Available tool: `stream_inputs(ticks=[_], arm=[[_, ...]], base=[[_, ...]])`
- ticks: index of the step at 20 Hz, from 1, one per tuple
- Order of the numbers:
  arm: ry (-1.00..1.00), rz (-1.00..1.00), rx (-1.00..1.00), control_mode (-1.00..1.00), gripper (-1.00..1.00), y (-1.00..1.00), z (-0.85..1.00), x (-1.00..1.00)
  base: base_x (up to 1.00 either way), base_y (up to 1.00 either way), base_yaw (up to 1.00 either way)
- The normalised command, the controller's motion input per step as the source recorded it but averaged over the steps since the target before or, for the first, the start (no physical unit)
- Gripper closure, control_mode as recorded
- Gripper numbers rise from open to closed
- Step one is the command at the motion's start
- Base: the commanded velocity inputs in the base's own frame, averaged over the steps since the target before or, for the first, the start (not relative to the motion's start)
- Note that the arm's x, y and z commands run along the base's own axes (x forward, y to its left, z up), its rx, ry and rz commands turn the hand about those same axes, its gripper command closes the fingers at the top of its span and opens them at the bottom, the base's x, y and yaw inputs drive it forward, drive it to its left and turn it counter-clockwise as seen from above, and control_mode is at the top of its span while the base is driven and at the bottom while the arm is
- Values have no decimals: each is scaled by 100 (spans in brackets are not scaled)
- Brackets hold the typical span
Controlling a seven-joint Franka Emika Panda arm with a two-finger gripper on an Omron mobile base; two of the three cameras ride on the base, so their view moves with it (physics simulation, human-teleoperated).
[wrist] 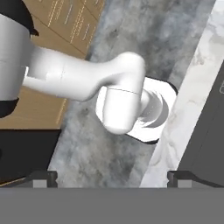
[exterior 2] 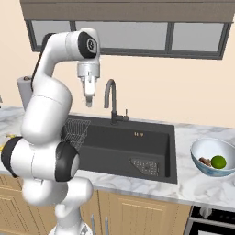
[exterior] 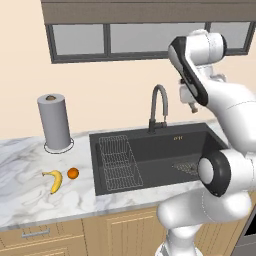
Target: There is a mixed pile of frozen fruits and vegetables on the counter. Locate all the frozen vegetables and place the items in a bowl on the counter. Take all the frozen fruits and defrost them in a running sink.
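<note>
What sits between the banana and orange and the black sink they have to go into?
Nothing visible does. The banana and orange lie on bare counter just left of the sink. The paper towel roll stands behind them, off that path. A wire rack lies inside the basin's left end.

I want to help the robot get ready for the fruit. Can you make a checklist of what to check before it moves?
1. End effector open and empty: ok.
2. Green ball and brown lump in the bowl: ok.
3. Banana and orange on the counter, free to pick: ok.
4. Sink has room: ok.
5. Faucet running: no.
</note>
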Motion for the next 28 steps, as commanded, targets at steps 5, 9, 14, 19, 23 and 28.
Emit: stream_inputs(ticks=[5,9,14,19,23,28], arm=[[8,42,24,-100,-100,21,-39,-1],[-1,10,5,-100,-100,19,-17,1],[0,16,0,-100,-100,61,-27,35],[-2,8,2,-100,-100,97,-13,32],[-26,-2,7,-100,-100,94,-18,25],[-38,5,9,-100,-100,83,-44,26]], base=[[0,0,0],[0,0,0],[0,0,0],[0,0,0],[0,0,0],[0,0,0]])
